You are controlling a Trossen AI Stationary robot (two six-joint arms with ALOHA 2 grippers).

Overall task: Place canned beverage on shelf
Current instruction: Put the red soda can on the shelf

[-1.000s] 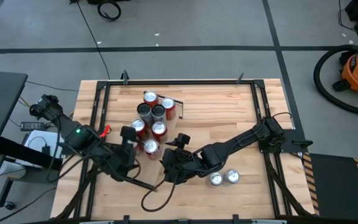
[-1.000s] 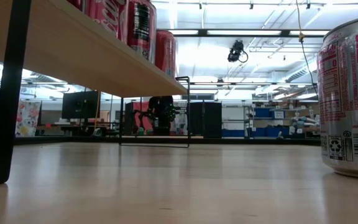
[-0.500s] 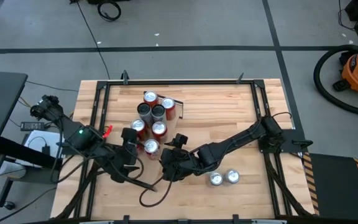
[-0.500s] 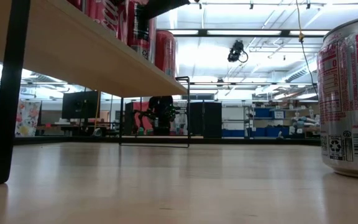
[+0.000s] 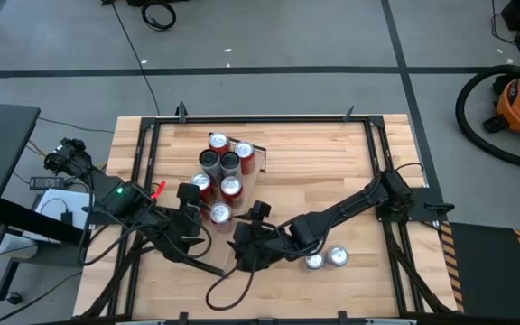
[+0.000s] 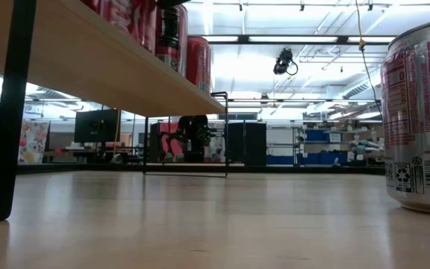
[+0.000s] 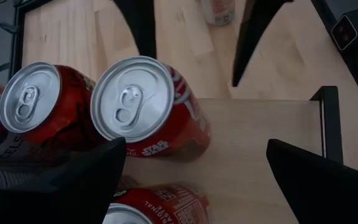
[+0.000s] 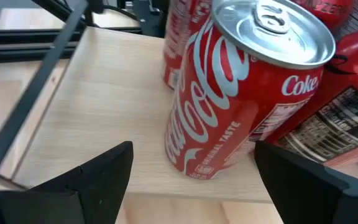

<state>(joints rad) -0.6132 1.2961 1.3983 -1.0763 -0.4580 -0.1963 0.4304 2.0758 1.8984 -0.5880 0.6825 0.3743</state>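
Looking straight down, the high view shows the shelf standing over the left-centre of the table, crowded with upright cans; the newest red can sits at the shelf's near end, the end closest to the arms, likely because the far part is already filled. The left gripper hangs just beside that can on its left, and the right gripper lies just off the shelf's near end on the other side, neither touching it. Two spare cans wait together on the table toward its near right part, presumably next in line. In the low view the shelf board runs overhead on its dark leg, cans lined along its edge, while one big can stands on the table at the right. The left wrist view looks down on silver can tops over the pale board, its own two fingers spread wide and empty. The right wrist view faces the Coca-Cola can standing upright and free on the board near its edge, with that arm's fingers parted wide on either side and gripping nothing, so I judge the placing done and the can let go
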